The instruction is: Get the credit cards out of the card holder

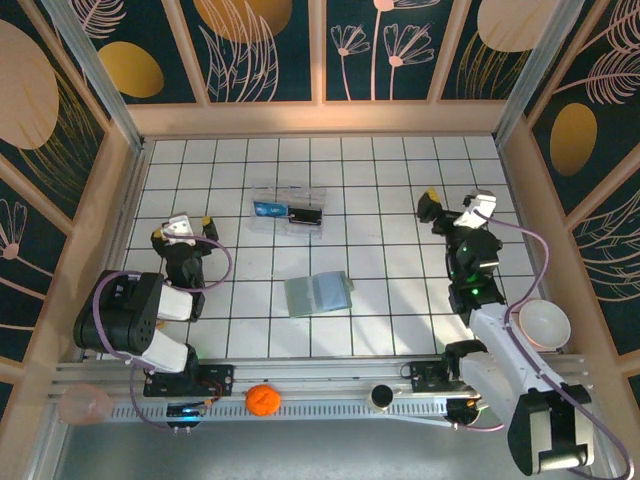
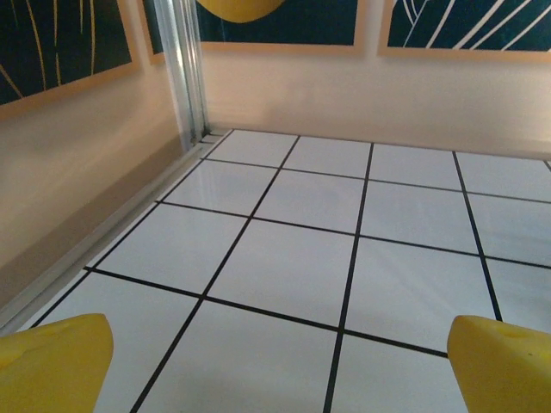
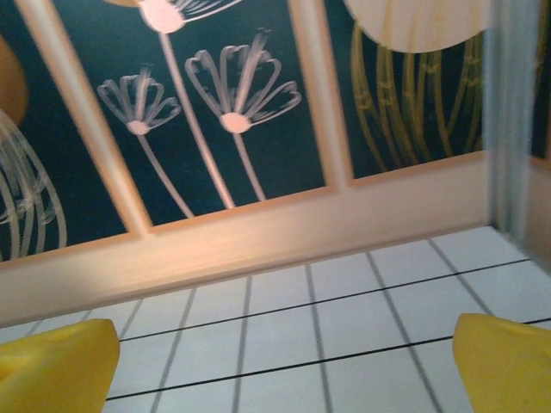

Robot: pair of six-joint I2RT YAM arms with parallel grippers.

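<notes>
The card holder [image 1: 320, 293], a flat grey-green wallet with a paler blue-grey face, lies on the white tiles in the middle of the table, between the two arms. The credit cards are in the clear plastic box behind the card holder. My left gripper [image 1: 183, 224] hovers open to the left of the card holder, well apart from it. In the left wrist view its yellow fingertips [image 2: 56, 361] stand wide, with bare tiles between them around the left gripper [image 2: 280, 379]. My right gripper [image 1: 452, 202] is open at the far right. Its yellow fingertips [image 3: 504, 361] frame tiles and the back wall around the right gripper [image 3: 280, 370].
A clear plastic box [image 1: 288, 210] with blue and black credit cards sits behind the card holder. A white bowl [image 1: 545, 322] stands by the right arm. An orange ball [image 1: 262, 399], a pink cup [image 1: 85, 403] and a black round object [image 1: 381, 396] rest along the near rail. Wooden walls enclose the table.
</notes>
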